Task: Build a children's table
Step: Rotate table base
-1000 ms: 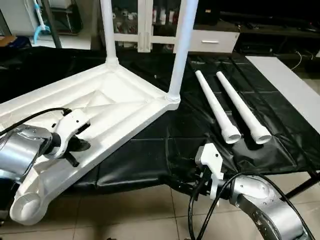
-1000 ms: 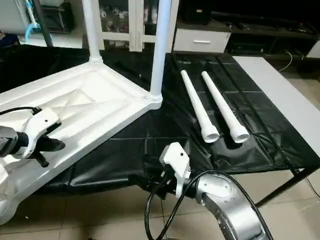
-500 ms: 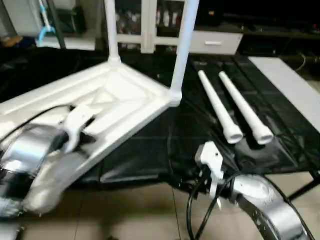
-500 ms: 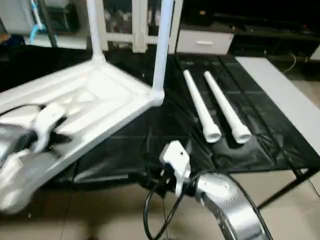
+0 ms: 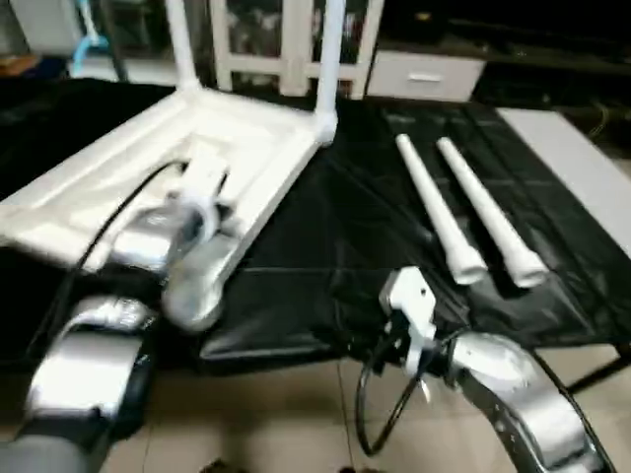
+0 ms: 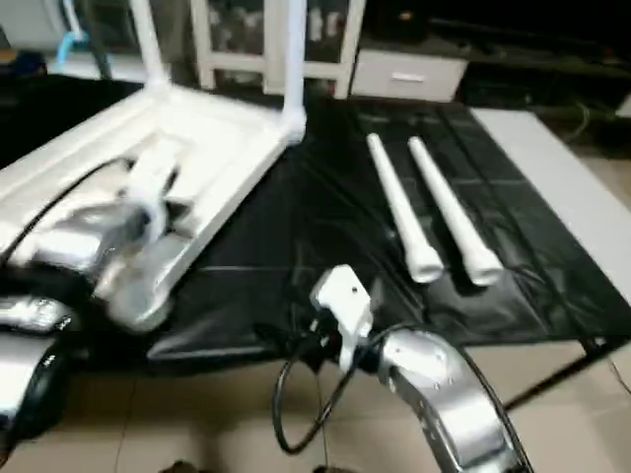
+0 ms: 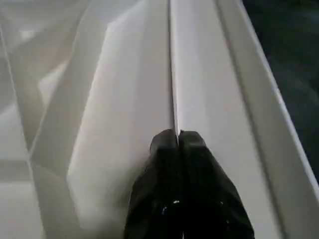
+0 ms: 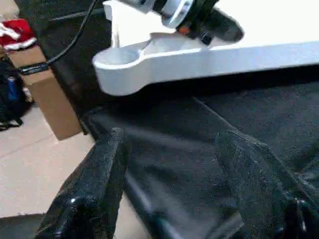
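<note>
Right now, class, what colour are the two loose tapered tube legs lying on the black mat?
White, the two loose tapered tube legs; clearest in the left eye view.

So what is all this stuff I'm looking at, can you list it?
table top: one, white, upside down on the black mat, its near corner inside the mat's edge
fitted legs: two, white, upright in the far corner sockets
loose legs: two, white, side by side on the mat right of the top
black mat: one, covering the work surface
cabinet: one, white, behind the table top
cardboard box: one, brown, on the floor
left hand: black fingers shut, on the top's underside
right hand: black fingers open, low at the mat's near edge
</note>
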Robot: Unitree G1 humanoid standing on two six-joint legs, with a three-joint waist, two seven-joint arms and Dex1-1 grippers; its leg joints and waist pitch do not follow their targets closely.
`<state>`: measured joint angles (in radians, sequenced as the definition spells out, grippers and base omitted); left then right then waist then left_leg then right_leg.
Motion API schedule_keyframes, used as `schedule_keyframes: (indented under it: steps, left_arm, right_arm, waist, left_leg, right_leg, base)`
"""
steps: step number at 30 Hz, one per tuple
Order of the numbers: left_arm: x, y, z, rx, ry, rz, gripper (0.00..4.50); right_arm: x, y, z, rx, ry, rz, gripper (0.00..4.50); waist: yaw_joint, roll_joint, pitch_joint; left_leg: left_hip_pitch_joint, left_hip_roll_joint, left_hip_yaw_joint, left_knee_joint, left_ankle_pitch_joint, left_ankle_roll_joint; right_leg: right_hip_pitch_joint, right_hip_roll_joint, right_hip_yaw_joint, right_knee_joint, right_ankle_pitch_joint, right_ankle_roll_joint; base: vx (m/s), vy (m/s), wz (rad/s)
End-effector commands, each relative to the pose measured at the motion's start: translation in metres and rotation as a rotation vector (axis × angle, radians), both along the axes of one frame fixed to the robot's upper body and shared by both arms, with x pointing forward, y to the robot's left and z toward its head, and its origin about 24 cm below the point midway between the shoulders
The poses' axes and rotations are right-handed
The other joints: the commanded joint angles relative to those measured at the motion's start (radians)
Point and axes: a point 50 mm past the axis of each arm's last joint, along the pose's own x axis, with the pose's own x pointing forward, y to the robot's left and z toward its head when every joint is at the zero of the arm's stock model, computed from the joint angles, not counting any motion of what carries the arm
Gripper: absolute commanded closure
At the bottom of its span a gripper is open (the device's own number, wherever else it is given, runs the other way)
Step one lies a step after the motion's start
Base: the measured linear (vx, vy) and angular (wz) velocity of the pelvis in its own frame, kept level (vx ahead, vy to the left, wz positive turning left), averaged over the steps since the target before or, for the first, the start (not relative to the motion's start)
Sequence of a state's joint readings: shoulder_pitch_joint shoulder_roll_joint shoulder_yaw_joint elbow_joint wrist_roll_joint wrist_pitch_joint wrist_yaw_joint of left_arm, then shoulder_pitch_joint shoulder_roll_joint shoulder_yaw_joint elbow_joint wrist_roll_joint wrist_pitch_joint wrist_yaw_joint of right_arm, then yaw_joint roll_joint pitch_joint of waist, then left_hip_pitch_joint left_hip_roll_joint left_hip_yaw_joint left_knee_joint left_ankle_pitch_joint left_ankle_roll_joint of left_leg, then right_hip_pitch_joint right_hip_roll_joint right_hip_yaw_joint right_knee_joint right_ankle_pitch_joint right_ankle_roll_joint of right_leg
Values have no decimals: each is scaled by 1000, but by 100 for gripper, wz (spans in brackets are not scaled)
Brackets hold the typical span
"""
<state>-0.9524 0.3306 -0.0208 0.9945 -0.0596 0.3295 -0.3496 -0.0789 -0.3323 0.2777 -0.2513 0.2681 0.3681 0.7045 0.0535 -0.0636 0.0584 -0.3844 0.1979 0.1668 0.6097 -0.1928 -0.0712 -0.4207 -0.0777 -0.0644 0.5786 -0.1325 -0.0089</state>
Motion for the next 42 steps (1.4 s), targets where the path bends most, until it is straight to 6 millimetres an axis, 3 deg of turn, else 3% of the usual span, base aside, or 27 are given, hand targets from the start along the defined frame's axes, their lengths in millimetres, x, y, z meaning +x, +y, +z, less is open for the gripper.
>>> schedule_keyframes:
  steps: [1, 2, 3, 6, 10, 11, 13, 15, 16, 20, 23, 25, 27, 28, 30, 31, 32, 33, 35, 36, 37, 38, 42]
  left_arm:
    - [12, -10, 39, -51, -182, -9, 448]
    - [13, -12, 38, -40, -183, -27, 448]
    - [14, -16, 37, -39, -177, -48, 448]
    - [14, -21, 32, -16, -155, -91, 448]
    - [14, -20, 24, 40, -145, -72, 448]
    - [15, -20, 24, 28, -149, -62, 448]
    - [15, -21, 24, 25, -147, -63, 448]
    - [15, -22, 23, 20, -141, -70, 448]
    - [15, -23, 22, 19, -138, -74, 413]
    - [15, -24, 20, 21, -128, -82, 384]
    - [15, -25, 18, 26, -126, -85, 359]
    - [15, -26, 21, 27, -143, -84, 347]
    - [17, -26, 25, 32, -166, -86, 325]
    - [17, -26, 31, 41, -181, -134, 315]
    - [15, -29, 42, 24, -169, -282, 308]
    - [12, -28, 45, 21, -148, -353, 308]
    - [-3, -17, 53, 43, -89, -518, 308]
    - [-3, -17, 53, 43, -89, -518, 308]
    - [-34, -2, 56, 116, -5, -697, 308]
    - [-52, 11, 55, 157, 43, -745, 308]
    - [-67, 22, 53, 191, 89, -776, 308]
    - [-83, 35, 50, 220, 160, -802, 308]
    - [-120, 69, 35, 243, 368, -798, 308]
  right_arm:
    - [3, -6, 0, -14, -7, -27, 148]
    - [3, -6, -1, -15, -7, -27, 148]
    - [2, -6, -1, -18, -6, -30, 148]
    - [1, -5, -2, -21, -4, -32, 148]
    - [1, -4, -4, -26, -3, -36, 148]
    - [1, -4, -4, -25, -4, -37, 148]
    - [1, -4, -4, -25, -5, -37, 148]
    - [2, -4, -4, -25, -6, -38, 148]
    - [2, -4, -4, -26, -8, -38, 148]
    - [2, -3, -4, -28, -12, -37, 148]
    - [2, -3, -4, -30, -15, -37, 148]
    - [2, -3, -4, -32, -17, -38, 148]
    - [2, -3, -4, -32, -20, -38, 148]
    - [1, -2, -3, -29, -20, -38, 148]
    - [0, -3, -3, -28, -21, -39, 148]
    - [-1, -3, -3, -26, -21, -39, 148]
    - [-3, -4, -2, -21, -17, -36, 148]
    - [-3, -4, -2, -21, -17, -36, 148]
    - [-5, -5, -1, -12, -11, -25, 148]
    - [-6, -5, -1, -9, -9, -19, 148]
    - [-6, -6, -1, -10, -8, -17, 148]
    - [-6, -7, -2, -11, -7, -15, 148]
    - [-5, -7, -3, -15, -6, -5, 148]
  waist:
    - [2, 25, -89]
    - [5, 23, -91]
    - [6, 27, -91]
    - [11, 24, -89]
    - [12, 25, -82]
    - [13, 26, -78]
    - [13, 29, -75]
    - [15, 28, -75]
    - [16, 28, -76]
    - [21, 26, -75]
    - [23, 24, -63]
    - [23, 24, -64]
    - [23, 27, -67]
    - [23, 33, -67]
    - [22, 29, -66]
    - [23, 35, -68]
    - [24, 29, -66]
    - [25, 32, -66]
    - [8, 42, -69]
    - [-4, 38, -63]
    - [-1, 40, -66]
    - [-16, 38, -60]
    - [-21, 41, -48]
  left_leg:
    - [20, 24, -8, -69, -63, 47]
    - [21, 23, -5, -65, -9, 73]
    - [22, 24, -5, -65, -2, 75]
    - [27, 25, -1, -64, -11, 95]
    - [30, 30, -1, -71, -89, 74]
    - [31, 30, -1, -76, -145, 54]
    - [35, 33, -2, -80, -183, 32]
    - [39, 33, -1, -80, -203, 16]
    - [37, 33, -1, -80, -199, 12]
    - [33, 34, -3, -80, -185, 10]
    - [34, 30, -3, -88, -284, -10]
    - [40, 30, -6, -88, -317, -20]
    - [38, 32, -8, -89, -299, -21]
    - [39, 32, -9, -90, -295, -22]
    - [40, 31, -7, -92, -293, -22]
    - [38, 33, -8, -92, -286, -27]
    - [40, 40, -8, -96, -279, -33]
    - [36, 47, -15, -102, -272, -40]
    - [35, 49, -14, -104, -265, -58]
    - [29, 41, -6, -106, -267, -50]
    - [38, 43, -7, -102, -282, -59]
    - [36, 40, -5, -103, -314, -59]
    - [49, 34, 2, -101, -365, -51]
  right_leg:
    - [65, -54, 37, -19, 49, -247]
    - [69, -55, 38, -11, 125, -275]
    - [70, -55, 37, -9, 134, -282]
    - [69, -58, 38, -13, 128, -293]
    - [68, -61, 38, -23, 23, -273]
    - [67, -61, 39, -32, -48, -252]
    - [62, -61, 39, -38, -96, -242]
    - [60, -61, 39, -40, -113, -237]
    - [61, -61, 39, -38, -104, -238]
    - [64, -63, 39, -34, -86, -234]
    - [64, -66, 39, -53, -256, -192]
    - [62, -69, 39, -64, -339, -162]
    - [62, -66, 40, -61, -315, -158]
    - [61, -65, 40, -59, -292, -164]
    - [61, -66, 40, -62, -287, -168]
    - [61, -66, 41, -55, -266, -181]
    - [62, -72, 42, -50, -256, -197]
    - [70, -80, 44, -40, -248, -205]
    - [69, -75, 45, -24, -195, -217]
    - [66, -60, 45, -31, -199, -214]
    - [62, -64, 45, -26, -204, -216]
    - [56, -61, 47, -28, -271, -200]
    - [36, -51, 51, -47, -404, -164]
  base:
    - [63, 4, -2]
    - [57, 5, -1]
    - [57, 5, -1]
    - [0, 0, 0]
    - [0, 0, 0]
    - [0, 0, 0]
    - [0, 0, 0]
    - [0, 0, 0]
    - [0, 0, 0]
    - [0, 0, 0]
    - [0, 0, 0]
    - [0, 0, 0]
    - [0, 0, 0]
    - [0, 0, 0]
    - [0, 0, 0]
    - [0, 0, 0]
    - [0, 0, 0]
    - [0, 0, 0]
    - [0, 0, 0]
    - [0, 0, 0]
    - [0, 0, 0]
    - [0, 0, 0]
    - [0, 0, 0]
